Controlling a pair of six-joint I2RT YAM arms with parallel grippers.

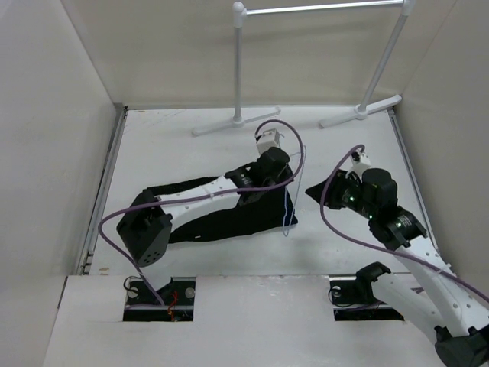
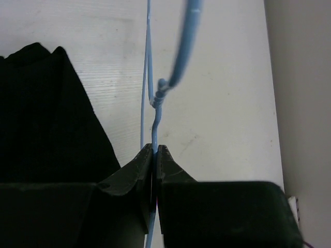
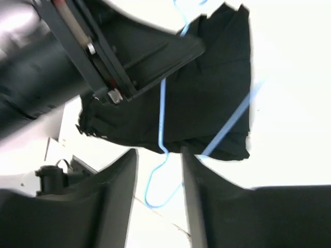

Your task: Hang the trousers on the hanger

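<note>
Table (image 1: 351, 245) bears trousers (image 1: 229, 218); left gripper holds hanger (image 2: 158, 95); rack (image 1: 238, 69) behind.

No legible text, label, brand, number or sign was found in any of the three views. Surfaces checked were the trousers (image 1: 229, 222), hanger (image 2: 158, 98), rack (image 1: 238, 69) and desk (image 1: 191, 153). All were plain, with nothing readable.
</note>
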